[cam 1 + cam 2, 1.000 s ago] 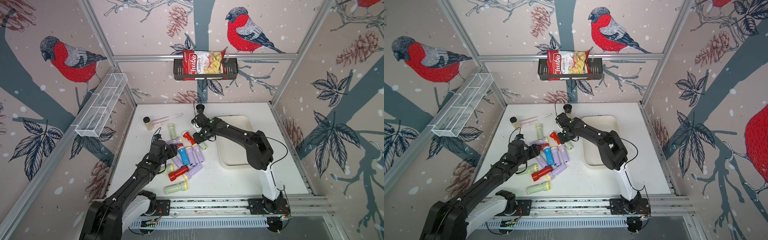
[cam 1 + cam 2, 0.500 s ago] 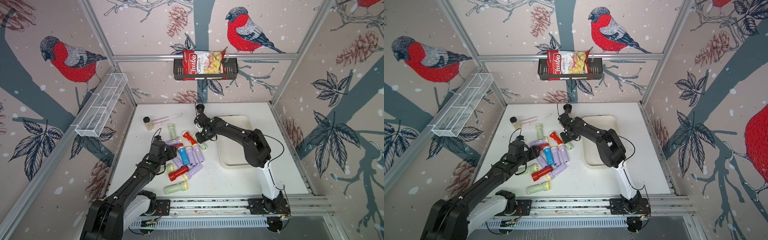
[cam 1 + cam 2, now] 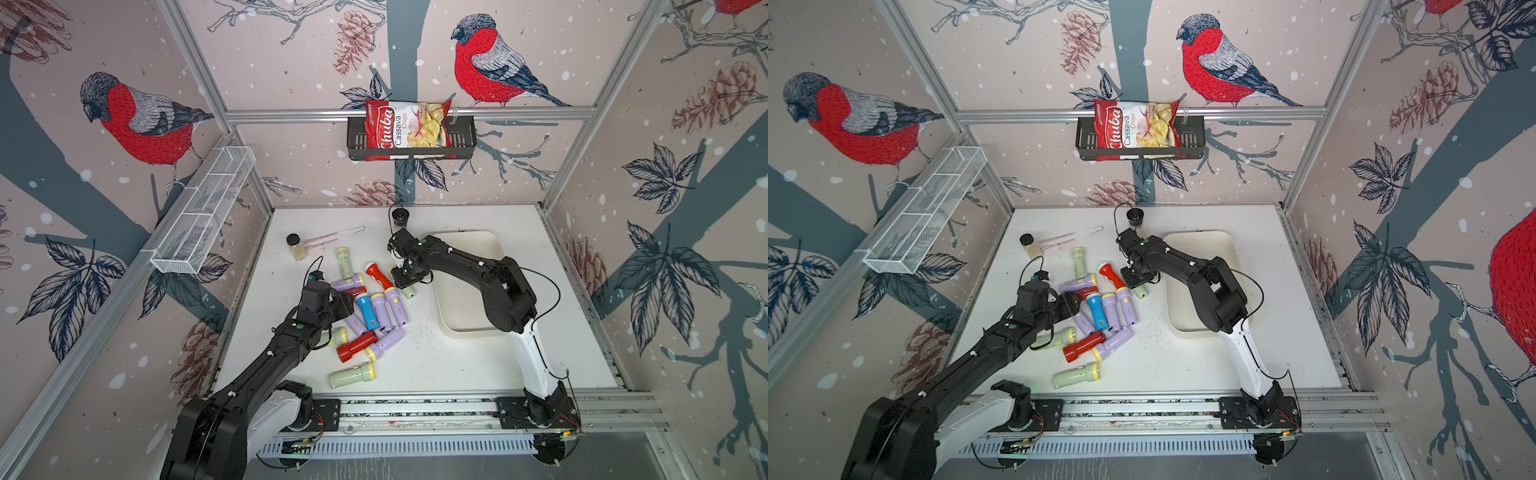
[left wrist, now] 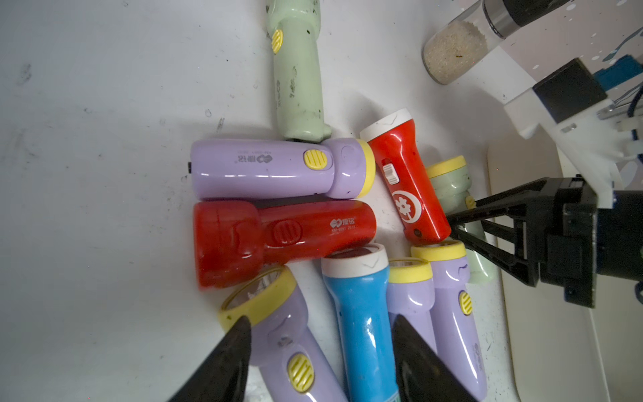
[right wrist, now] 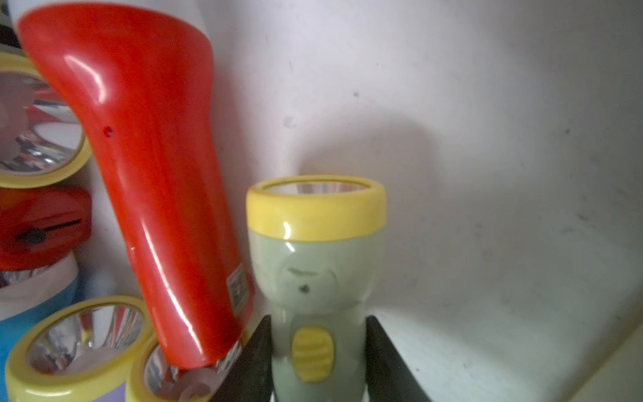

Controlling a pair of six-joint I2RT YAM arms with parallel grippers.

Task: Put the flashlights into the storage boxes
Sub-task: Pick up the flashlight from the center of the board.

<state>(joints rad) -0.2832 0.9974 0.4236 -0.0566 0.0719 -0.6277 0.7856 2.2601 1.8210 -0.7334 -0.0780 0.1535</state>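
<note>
Several flashlights lie in a pile mid-table, among them a blue flashlight [image 3: 368,311] [image 4: 362,320], a red one [image 3: 357,347] and lilac ones. My right gripper [image 3: 405,276] [image 5: 318,318] is shut on the handle of a pale green, yellow-rimmed flashlight [image 3: 409,291] [image 5: 315,264] lying at the pile's right edge, beside an orange-red flashlight [image 5: 149,181]. My left gripper [image 3: 347,305] [image 4: 320,320] stands open over a lilac flashlight [image 4: 278,330] and the blue one, holding nothing. The cream storage box [image 3: 457,307] [image 3: 1179,311] sits right of the pile, partly under the right arm.
A spice jar [image 3: 296,246] and a pink tool [image 3: 332,237] lie at the back left, and a black-capped jar [image 3: 400,216] stands by the back wall. A white wire basket [image 3: 203,212] hangs on the left wall. A black basket [image 3: 411,149] holds a chips bag.
The right gripper's fingers have closed onto the pale green flashlight's handle. The left arm and the pile have not visibly moved.
</note>
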